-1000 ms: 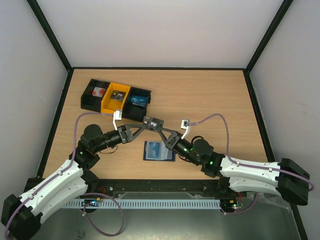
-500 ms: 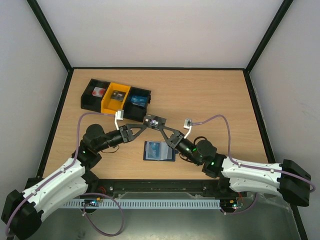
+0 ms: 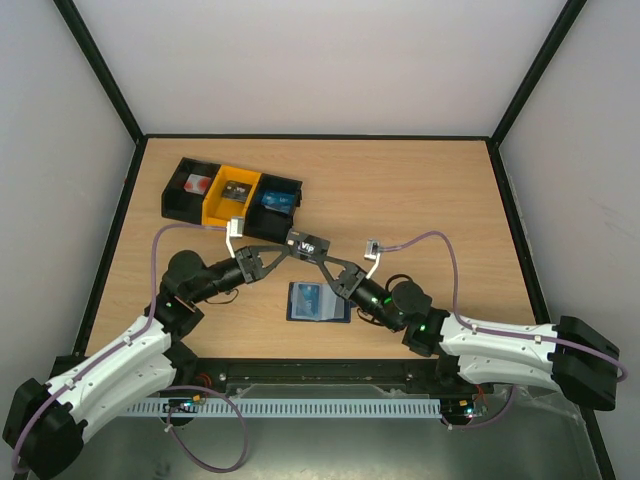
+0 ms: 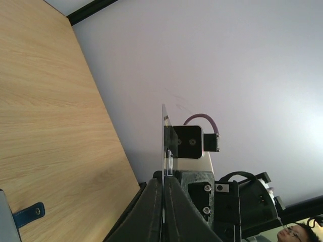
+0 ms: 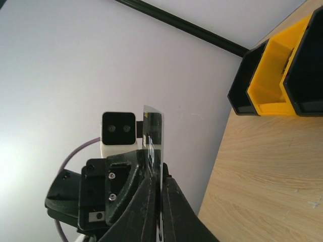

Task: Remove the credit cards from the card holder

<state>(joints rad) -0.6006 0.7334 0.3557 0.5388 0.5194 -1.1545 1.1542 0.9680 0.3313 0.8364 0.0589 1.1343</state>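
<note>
Left fingers (image 3: 285, 249) and right fingers (image 3: 325, 258) both clamp one dark card (image 3: 306, 243) above the bench (image 3: 430, 200), holder (image 3: 318, 302) at its 6 o'clock.

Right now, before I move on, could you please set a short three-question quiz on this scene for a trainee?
1. True or false: the wallet is lifted off the table.
2. What does the left gripper share with the right gripper? A: a yellow bin. B: one card, pinched by both. C: nothing, both are open.
3. Fill in: in the row of three bins, the middle one is ___.
Key: 1 false, it lies flat on the table; 2 B; 3 yellow.
</note>
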